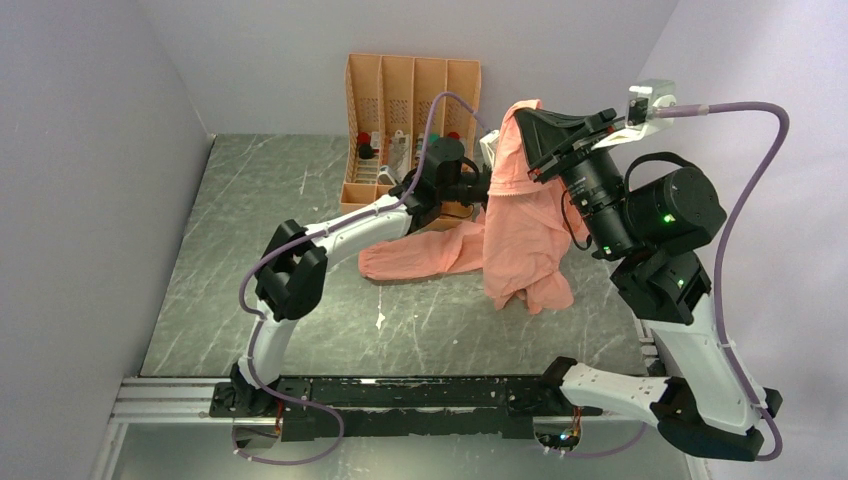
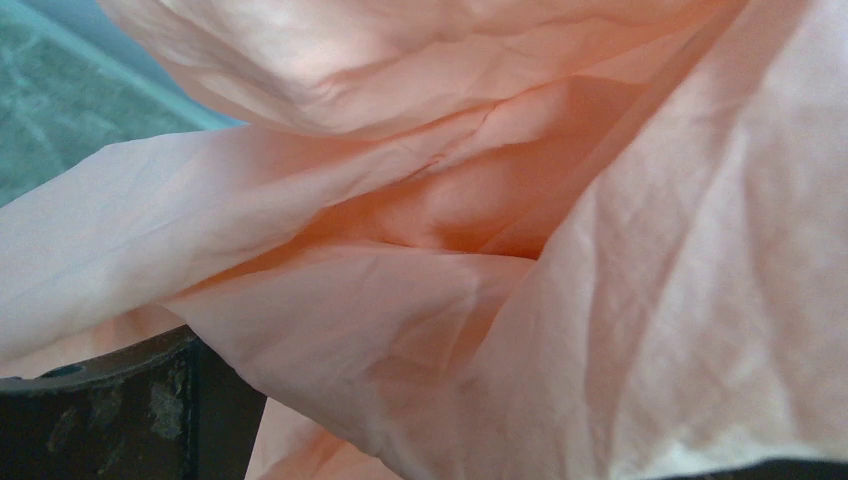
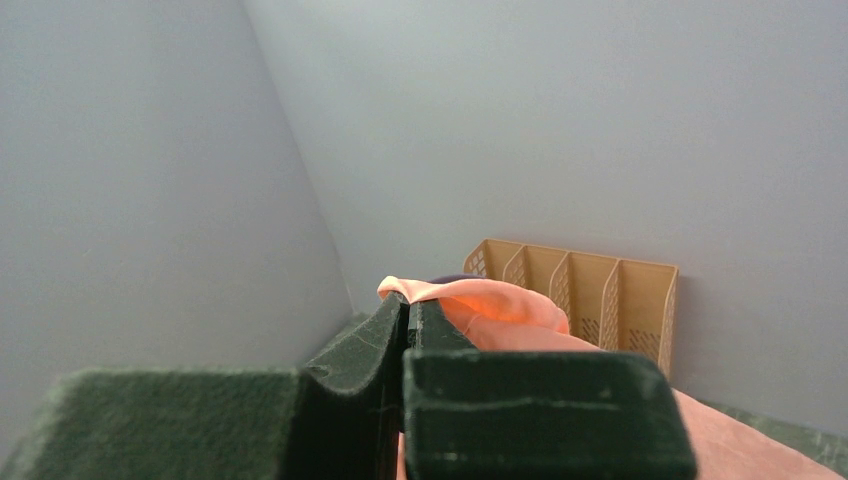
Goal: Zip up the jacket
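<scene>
My right gripper (image 3: 408, 312): pressed together, pinching jacket (image 1: 520, 230) edge. My left gripper (image 1: 476, 188): spread wide, fingertips hidden among folds.

The jacket (image 1: 520, 230) hangs from the right claw (image 1: 523, 113), which pinches its top edge high above the far right part of the bench (image 1: 300, 300). Its lower end rests on the bench, and one sleeve lies stretched out to the left. The left claw (image 1: 482, 186) sits against the left side of the hanging cloth, with folds lying between its spread fingers (image 2: 100, 420). Behind both, the rack (image 1: 410, 90) stands on the bench's far edge against the back wall, to the left of the jacket's top.
</scene>
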Tool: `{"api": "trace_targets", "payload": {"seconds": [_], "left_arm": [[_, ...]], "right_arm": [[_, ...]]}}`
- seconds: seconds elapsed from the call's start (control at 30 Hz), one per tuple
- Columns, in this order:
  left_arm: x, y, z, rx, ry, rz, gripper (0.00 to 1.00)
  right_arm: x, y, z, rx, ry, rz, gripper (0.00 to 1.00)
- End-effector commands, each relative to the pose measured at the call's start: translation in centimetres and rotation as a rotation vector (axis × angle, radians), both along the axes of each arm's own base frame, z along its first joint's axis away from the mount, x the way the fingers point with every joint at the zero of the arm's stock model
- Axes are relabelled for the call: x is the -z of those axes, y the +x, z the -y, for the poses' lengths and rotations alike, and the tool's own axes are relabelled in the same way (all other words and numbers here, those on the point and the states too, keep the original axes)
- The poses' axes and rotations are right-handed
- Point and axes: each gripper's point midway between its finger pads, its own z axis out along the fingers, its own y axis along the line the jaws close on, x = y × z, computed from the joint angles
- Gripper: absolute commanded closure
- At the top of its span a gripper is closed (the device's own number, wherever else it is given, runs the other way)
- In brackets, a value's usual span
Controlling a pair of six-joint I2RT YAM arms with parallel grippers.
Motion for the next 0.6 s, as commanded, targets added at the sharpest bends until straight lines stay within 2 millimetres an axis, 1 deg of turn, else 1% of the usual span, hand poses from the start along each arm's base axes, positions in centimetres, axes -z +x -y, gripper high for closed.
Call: {"api": "trace_targets", "payload": {"seconds": [0.0,0.03,0.13,0.2,0.23,0.27,0.37,0.4,0.47,0.5,0.53,0.57], "left_arm": [[0.0,0.2,-2.0,-0.069,0.067,0.021,0.05],[1.1,0.5,-3.0,-0.106,0.116,0.016,0.05],[2.5,1.3,-6.3,-0.235,0.238,0.044,0.05],[4.4,1.5,-9.0,-0.322,0.36,0.048,0.05],[5.2,2.2,-10.7,-0.406,0.424,0.055,0.05],[6.3,2.5,-12.5,-0.472,0.492,0.053,0.05],[8.2,3.0,-18.2,-0.654,0.655,0.048,0.05],[8.4,3.2,-20.4,-0.724,0.701,0.047,0.05],[8.7,3.3,-24.5,-0.843,0.767,0.033,0.05],[8.7,3.2,-26.7,-0.895,0.797,0.021,0.05],[8.6,3.3,-28.8,-0.948,0.811,0.007,0.05],[8.0,2.9,-30.7,-0.996,0.804,-0.001,0.05]], "right_arm": [[1.1,-0.4,-1.2,-0.063,-0.032,-0.024,1.0],[1.5,-0.4,-1.7,-0.08,-0.043,-0.03,1.0],[3.3,0.1,-3.6,-0.133,-0.082,-0.055,1.0],[4.5,0.4,-4.9,-0.172,-0.108,-0.078,1.0],[5.3,0.5,-5.7,-0.194,-0.124,-0.091,1.0],[5.9,0.6,-6.3,-0.215,-0.14,-0.1,1.0],[7.9,0.7,-8.3,-0.289,-0.183,-0.127,1.0],[8.6,0.4,-9.3,-0.334,-0.204,-0.134,1.0],[10.2,0.6,-10.7,-0.381,-0.23,-0.169,1.0],[11.5,0.9,-11.5,-0.404,-0.245,-0.197,1.0],[12.5,1.0,-12.2,-0.424,-0.255,-0.218,1.0],[13.4,1.2,-12.8,-0.444,-0.264,-0.236,1.0]]}}
